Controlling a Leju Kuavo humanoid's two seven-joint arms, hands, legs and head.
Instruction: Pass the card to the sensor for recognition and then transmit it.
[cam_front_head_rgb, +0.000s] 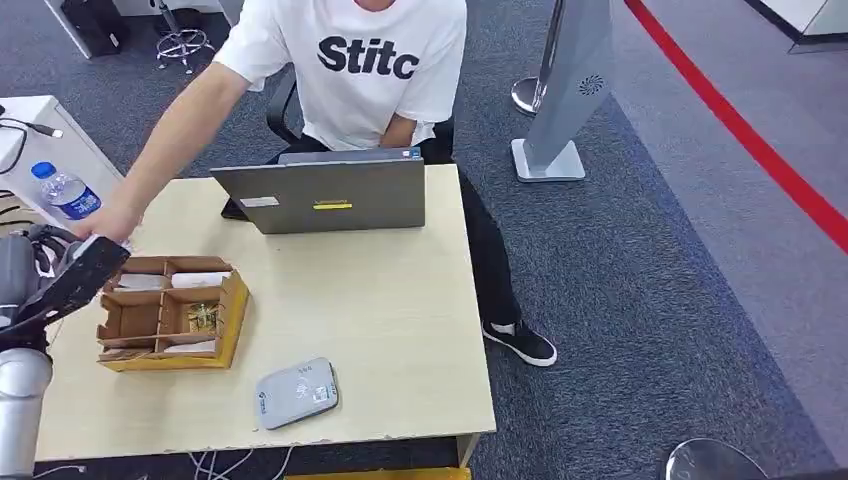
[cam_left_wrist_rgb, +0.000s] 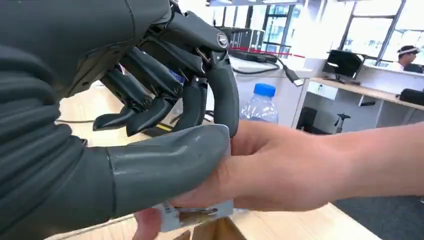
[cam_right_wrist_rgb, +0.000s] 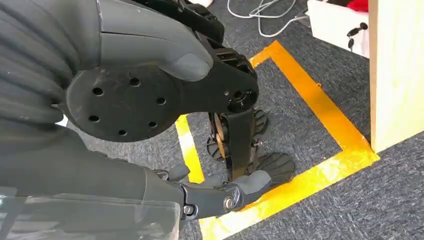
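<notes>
Beside the cardboard organizer (cam_front_head_rgb: 172, 315) on the table (cam_front_head_rgb: 390, 330), the left hand (cam_left_wrist_rgb: 165, 130) meets a person's hand (cam_left_wrist_rgb: 280, 167). The left wrist view shows the card (cam_left_wrist_rgb: 192, 216) pinched under its thumb and also gripped by the person. The right hand (cam_right_wrist_rgb: 200, 100) hangs over the floor, fingers apart, holding nothing.

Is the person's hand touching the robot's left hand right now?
Touching. In the left wrist view the left hand's grey thumb lies against the person's hand, which holds the card.

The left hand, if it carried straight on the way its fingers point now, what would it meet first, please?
Most likely the person's hand, already against the left hand at the card. Beyond it stands a water bottle, though depth is unclear.
</notes>
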